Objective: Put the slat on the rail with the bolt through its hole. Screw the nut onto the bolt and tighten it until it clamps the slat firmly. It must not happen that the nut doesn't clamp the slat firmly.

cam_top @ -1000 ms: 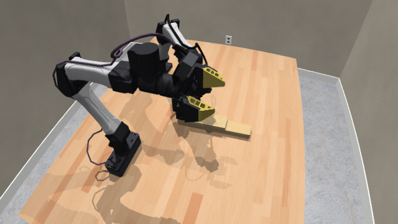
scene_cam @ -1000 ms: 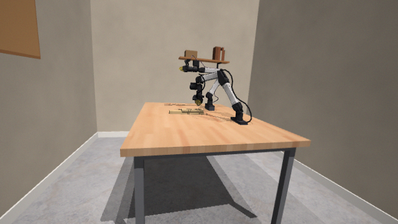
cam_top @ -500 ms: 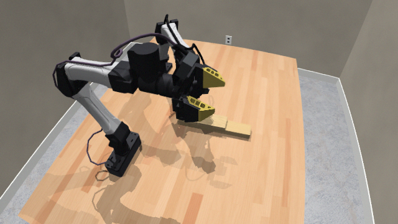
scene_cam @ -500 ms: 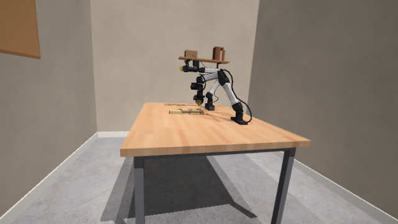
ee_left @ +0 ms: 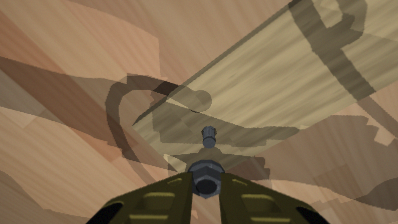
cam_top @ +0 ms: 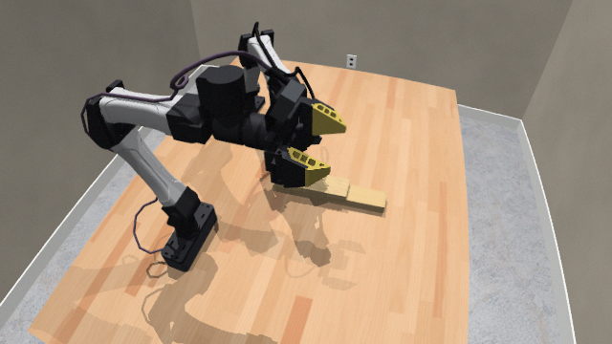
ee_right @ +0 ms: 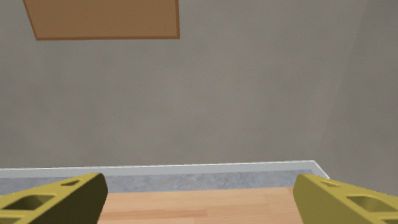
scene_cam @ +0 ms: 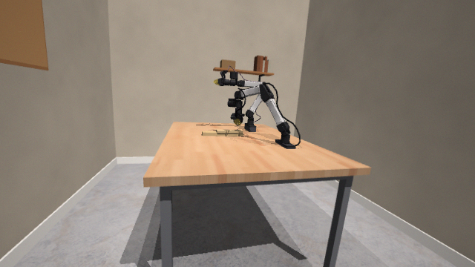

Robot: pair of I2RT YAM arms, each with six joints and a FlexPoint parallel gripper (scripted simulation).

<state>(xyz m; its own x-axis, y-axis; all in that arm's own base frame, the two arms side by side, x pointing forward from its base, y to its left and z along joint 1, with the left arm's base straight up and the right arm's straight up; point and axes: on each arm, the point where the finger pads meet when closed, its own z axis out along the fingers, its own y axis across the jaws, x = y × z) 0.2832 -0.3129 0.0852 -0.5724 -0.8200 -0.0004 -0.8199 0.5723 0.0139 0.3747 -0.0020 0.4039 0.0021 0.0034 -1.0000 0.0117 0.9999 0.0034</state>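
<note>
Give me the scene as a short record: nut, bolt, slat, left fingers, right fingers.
nut: held in the left fingers, off the bolt
bolt: sticking up through the slat near its end
slat: lying on the rail
left fingers: shut on the nut
right fingers: open, nothing between them
</note>
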